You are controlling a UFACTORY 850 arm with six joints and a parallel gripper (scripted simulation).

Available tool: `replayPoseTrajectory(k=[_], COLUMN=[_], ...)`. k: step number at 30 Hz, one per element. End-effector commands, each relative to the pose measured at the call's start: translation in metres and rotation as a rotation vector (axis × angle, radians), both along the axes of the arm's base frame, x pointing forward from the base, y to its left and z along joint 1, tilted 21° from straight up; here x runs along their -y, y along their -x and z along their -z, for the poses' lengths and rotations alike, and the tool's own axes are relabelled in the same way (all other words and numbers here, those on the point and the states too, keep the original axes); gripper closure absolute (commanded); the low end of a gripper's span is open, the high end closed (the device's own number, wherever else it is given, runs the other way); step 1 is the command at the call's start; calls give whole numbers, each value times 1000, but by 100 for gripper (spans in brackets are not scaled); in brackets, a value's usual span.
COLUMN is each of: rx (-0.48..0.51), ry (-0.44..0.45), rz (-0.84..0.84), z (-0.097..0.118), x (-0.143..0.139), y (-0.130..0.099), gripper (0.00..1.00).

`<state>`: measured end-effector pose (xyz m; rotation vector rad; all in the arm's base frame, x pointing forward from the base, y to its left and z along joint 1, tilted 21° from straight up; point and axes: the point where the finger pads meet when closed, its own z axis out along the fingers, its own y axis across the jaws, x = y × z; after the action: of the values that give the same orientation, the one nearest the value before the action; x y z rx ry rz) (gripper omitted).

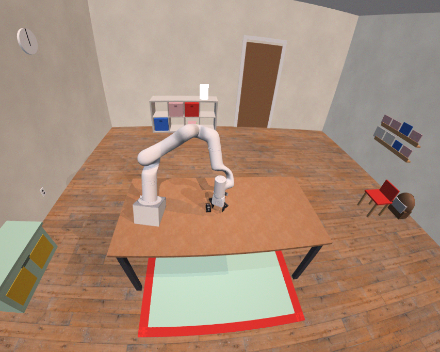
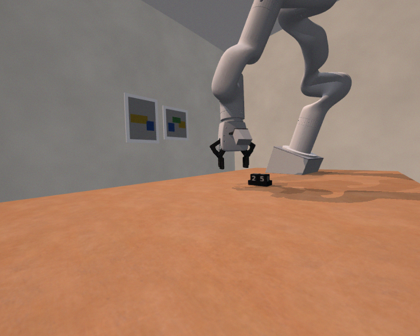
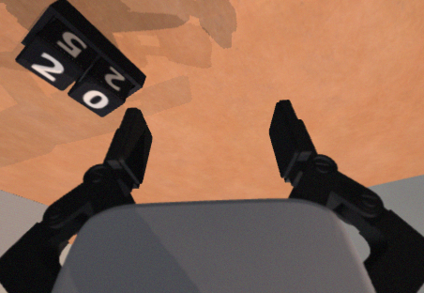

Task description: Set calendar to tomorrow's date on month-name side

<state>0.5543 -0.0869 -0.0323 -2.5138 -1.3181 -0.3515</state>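
Beyond the tip of one finger, and lower than the claw point(image 1: 218, 208) point(image 2: 233, 167) point(image 3: 208, 119), the black tray point(image 1: 208, 210) point(image 2: 259, 183) point(image 3: 100, 41) sits on the table point(image 1: 265, 227) point(image 2: 188, 252) point(image 3: 225, 161) with both cubes side by side in it. Nothing is between the claw's widely spread fingers, which touch neither cube. Seen from the claw, the cube tops read 2 and 0, while the exterior view shows 2 and 5 on the faces turned to it.

The tabletop point(image 1: 265, 227) point(image 2: 203, 252) point(image 3: 225, 161) is mottled orange-brown; towards six o'clock from it in the top view, a pale mint rug point(image 1: 220, 299) wears a plain red border. Black calendar cubes point(image 1: 208, 207) point(image 2: 259, 178) point(image 3: 70, 63) carry white and greyish digits in a black tray point(image 1: 208, 210) point(image 2: 259, 183) point(image 3: 100, 41). At three o'clock, a chair point(image 1: 378, 196) has a red seat
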Motion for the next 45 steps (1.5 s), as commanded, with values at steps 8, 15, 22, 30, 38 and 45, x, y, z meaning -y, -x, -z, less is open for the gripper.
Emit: replayPoseTrajectory(k=[8,15,22,30,38,45], rx=[-1,-84,-91,-147,-184,-208], ry=[0,-20,-22,-35,-44,-49], rz=[7,225,244,391,488,550], z=[-1,0,2,2,4,4], x=[1,0,-3,-4,-7,-7], y=[-1,3,24,26,49,50], gripper=[0,0,0,0,0,0])
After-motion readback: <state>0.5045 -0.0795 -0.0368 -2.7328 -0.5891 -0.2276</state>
